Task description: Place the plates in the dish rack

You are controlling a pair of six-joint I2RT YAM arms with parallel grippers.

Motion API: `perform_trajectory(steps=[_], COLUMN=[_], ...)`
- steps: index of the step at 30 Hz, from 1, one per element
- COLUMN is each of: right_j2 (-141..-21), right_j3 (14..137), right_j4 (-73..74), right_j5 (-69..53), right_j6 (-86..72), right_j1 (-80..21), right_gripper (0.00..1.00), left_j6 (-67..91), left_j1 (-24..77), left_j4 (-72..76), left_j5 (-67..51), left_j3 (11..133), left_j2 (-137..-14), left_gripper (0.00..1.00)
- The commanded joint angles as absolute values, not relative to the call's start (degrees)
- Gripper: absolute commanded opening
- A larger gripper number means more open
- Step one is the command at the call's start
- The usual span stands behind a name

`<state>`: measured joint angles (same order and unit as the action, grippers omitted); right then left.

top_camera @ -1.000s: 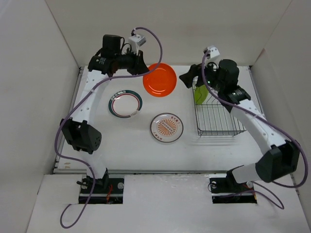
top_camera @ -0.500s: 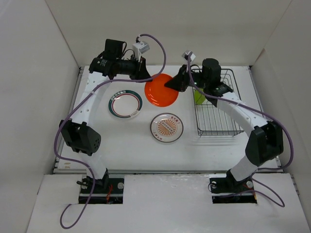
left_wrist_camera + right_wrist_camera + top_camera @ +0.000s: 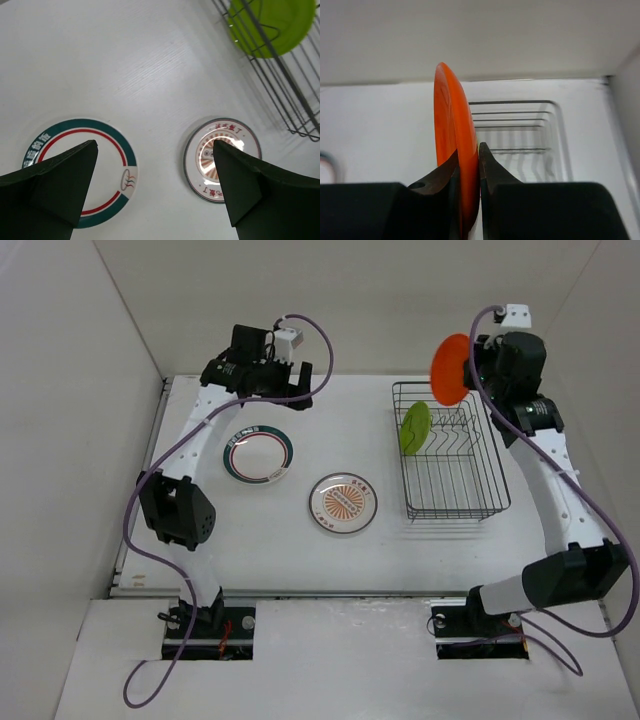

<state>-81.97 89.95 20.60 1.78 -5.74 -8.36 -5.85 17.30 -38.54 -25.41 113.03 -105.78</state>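
Upper left in the top view, the left gripper point(image 3: 290, 380) hung wide open and empty near the ringed plate point(image 3: 258, 454). The sunburst plate point(image 3: 343, 502) lay flat mid-frame. The lime-green plate point(image 3: 414, 427) leaned in the dish rack point(image 3: 455, 508). Upper right, the right gripper point(image 3: 468, 150) pinched the orange plate point(image 3: 450, 370) by its rim, edge-on. It looked light, stiff and slick, so rim grips suited.

The orange plate point(image 3: 450, 368) and lime-green plate point(image 3: 415, 427) are plain; sunburst plate point(image 3: 343, 502) white-orange, ringed plate point(image 3: 258, 454) white-teal-red.
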Motion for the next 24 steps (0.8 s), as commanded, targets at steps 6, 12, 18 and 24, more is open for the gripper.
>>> perform_trajectory(steps=[6,12,18,24], right_j2=[-86.0,-89.9,-95.2,-97.3], right_j3=[92.6,92.0,91.5,89.7], right_j4=[27.2,23.7,23.2,21.4], right_j5=[20.5,16.1,14.0,12.8], right_j6=[0.2,-1.2,-1.8,-2.3], right_j1=[-4.7,-4.7,-4.7,-5.4], right_gripper=[0.00,0.00,0.00,0.00], left_j6=[-6.6,-6.6,-6.6,-6.6], left_j1=[18.3,18.3,18.3,16.4], left_j4=[-38.1,-36.3,-36.3,-35.6], left_j5=[-14.9,-14.3,-13.8,-13.3], left_j3=[109.7,106.9,104.6,102.2], left_j2=[-104.8,-102.6,-101.4,-98.7], left_gripper=[1.00,1.00,1.00,1.00])
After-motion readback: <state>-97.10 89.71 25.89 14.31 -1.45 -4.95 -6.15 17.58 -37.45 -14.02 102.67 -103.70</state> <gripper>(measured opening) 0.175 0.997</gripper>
